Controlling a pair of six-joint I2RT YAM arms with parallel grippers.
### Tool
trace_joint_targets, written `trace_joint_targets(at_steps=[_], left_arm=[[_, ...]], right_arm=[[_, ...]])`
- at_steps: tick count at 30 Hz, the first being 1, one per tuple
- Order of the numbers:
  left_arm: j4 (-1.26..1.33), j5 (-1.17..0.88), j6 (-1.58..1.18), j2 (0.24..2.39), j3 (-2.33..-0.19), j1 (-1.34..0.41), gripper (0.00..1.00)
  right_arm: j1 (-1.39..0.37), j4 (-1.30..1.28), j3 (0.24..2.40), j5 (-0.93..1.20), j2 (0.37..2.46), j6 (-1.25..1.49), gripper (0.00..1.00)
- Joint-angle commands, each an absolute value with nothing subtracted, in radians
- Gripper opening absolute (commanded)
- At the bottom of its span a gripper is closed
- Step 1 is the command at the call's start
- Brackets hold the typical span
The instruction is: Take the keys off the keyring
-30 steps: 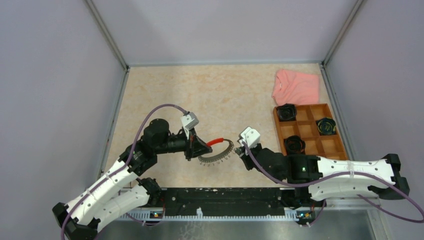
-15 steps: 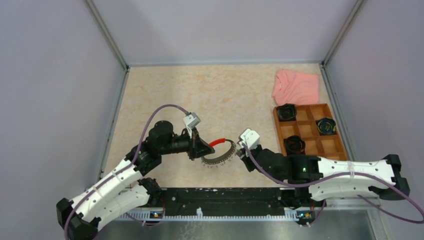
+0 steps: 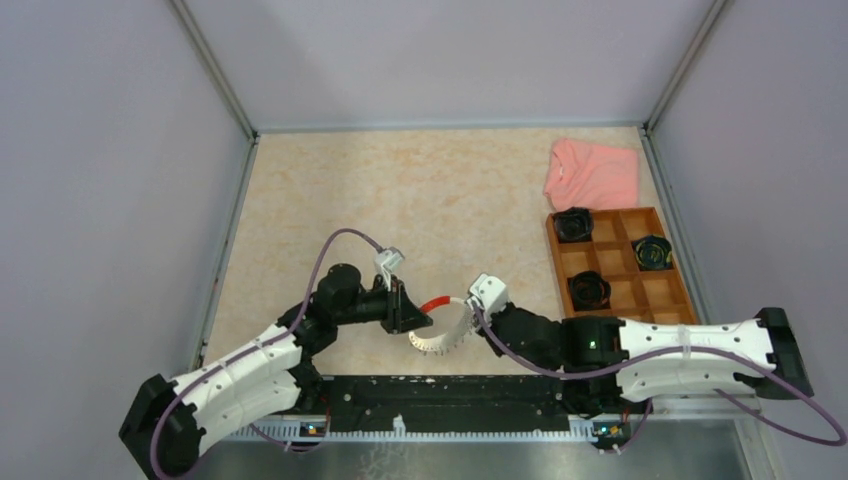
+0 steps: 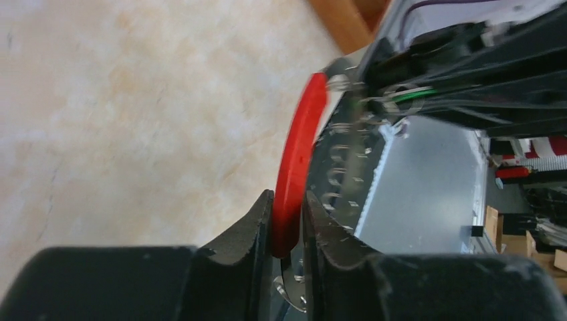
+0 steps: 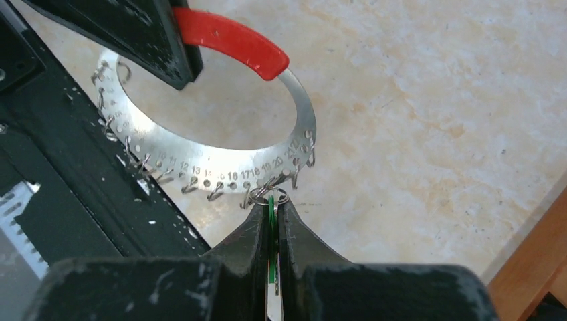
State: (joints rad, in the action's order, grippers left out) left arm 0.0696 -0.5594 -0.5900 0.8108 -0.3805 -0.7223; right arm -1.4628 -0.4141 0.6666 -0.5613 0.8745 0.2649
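Left hand (image 4: 289, 215) clamps the keyring (image 5: 200, 159) by its red sleeve (image 5: 231, 37), anchoring it; right hand (image 5: 273, 212) pinches the green key (image 5: 271, 200) so I can pull it free.

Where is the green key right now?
In the right wrist view, the green key is pinched in the right gripper, at the numbered lower edge of the keyring, near the 19 mark.

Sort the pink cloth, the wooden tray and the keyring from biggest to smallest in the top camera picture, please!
1. wooden tray: the biggest, somewhat bigger than the cloth.
2. pink cloth: in the middle.
3. keyring: clearly the smallest.
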Motion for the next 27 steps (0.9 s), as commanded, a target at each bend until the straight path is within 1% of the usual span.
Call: trace_joint_targets(at_steps=[1, 2, 3, 6, 8, 10, 17, 21, 24, 27], left_arm=[[0.162, -0.482, -0.641, 0.844, -0.252, -0.72, 0.31], [0.186, -0.468, -0.649, 0.843, -0.229, -0.72, 0.38], [0.208, -0.461, -0.656, 0.841, -0.21, -0.719, 0.42], [0.226, -0.425, -0.657, 0.826, -0.181, -0.722, 0.51], [0.211, -0.402, -0.633, 0.795, -0.18, -0.725, 0.55], [0.193, -0.378, -0.603, 0.745, -0.183, -0.728, 0.56], [0.224, -0.364, -0.547, 0.537, -0.162, -0.74, 0.53], [0.309, -0.379, -0.566, 0.457, -0.125, -0.768, 0.44], [0.322, -0.372, -0.553, 0.415, -0.106, -0.803, 0.38], [0.36, -0.37, -0.533, 0.383, -0.064, -0.843, 0.34]], right_arm=[[-1.457, -0.253, 0.651, -0.51, 0.891, 0.295, 0.0], [-1.457, -0.238, 0.636, -0.496, 0.9, 0.292, 0.0], [-1.456, -0.222, 0.623, -0.484, 0.907, 0.288, 0.0], [-1.453, -0.174, 0.593, -0.449, 0.926, 0.258, 0.0], [-1.448, -0.156, 0.586, -0.423, 0.933, 0.232, 0.0], [-1.449, -0.147, 0.587, -0.4, 0.942, 0.202, 0.0], [-1.448, -0.158, 0.609, -0.354, 0.947, 0.121, 0.0], [-1.448, -0.168, 0.63, -0.34, 0.945, 0.094, 0.0], [-1.448, -0.179, 0.647, -0.347, 0.966, 0.087, 0.0], [-1.448, -0.184, 0.652, -0.353, 0.981, 0.078, 0.0]])
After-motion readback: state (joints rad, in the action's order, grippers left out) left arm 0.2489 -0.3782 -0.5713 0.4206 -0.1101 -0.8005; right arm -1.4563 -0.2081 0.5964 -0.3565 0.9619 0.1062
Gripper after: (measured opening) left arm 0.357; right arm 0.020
